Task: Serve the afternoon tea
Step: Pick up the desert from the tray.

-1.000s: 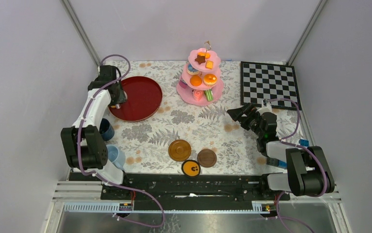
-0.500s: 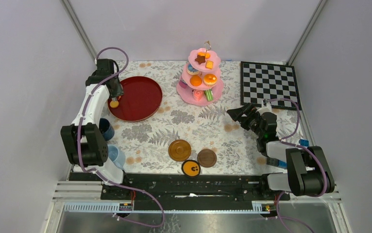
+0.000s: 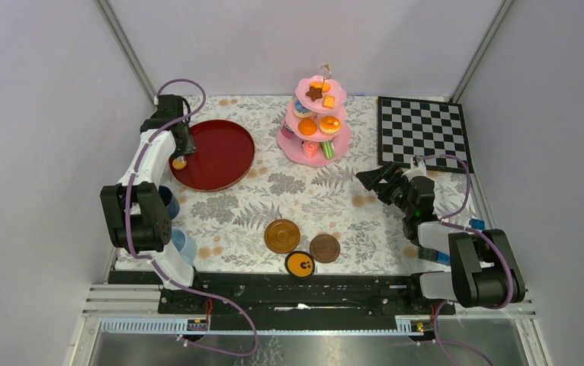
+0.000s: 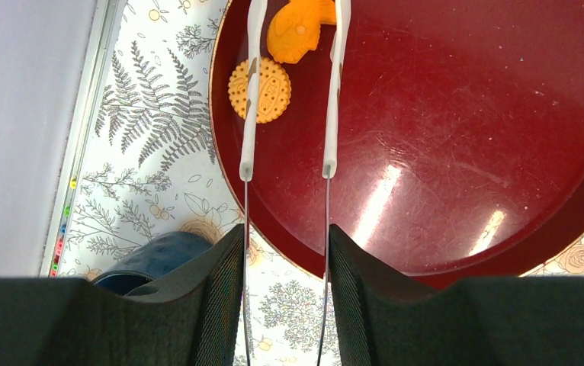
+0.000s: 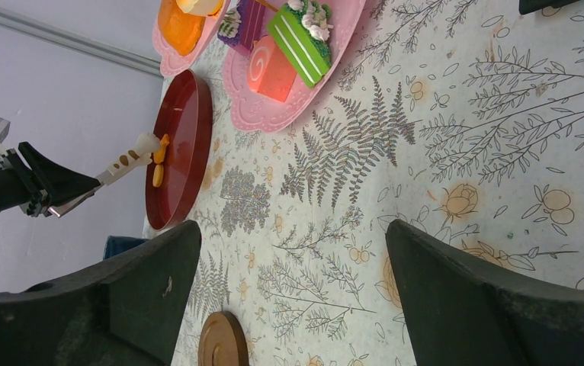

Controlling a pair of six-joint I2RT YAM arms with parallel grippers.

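At the bottom middle of the overhead view two brown saucers lie on the table, with the right jaws released and empty to their right. Left of centre, the left jaws are clenched on white tongs, whose tips are apart above an orange pastry in the red tray, just beside a round biscuit lying in it. The pink cake stand stands upper middle, well apart.

A: Top camera's high behind the arm bases, looking steeply down, the whole bench in frame.
B: Left wrist hovers close over the red tray; right wrist skims low, rolled sideways, catching that tray and the pink cake stand too.
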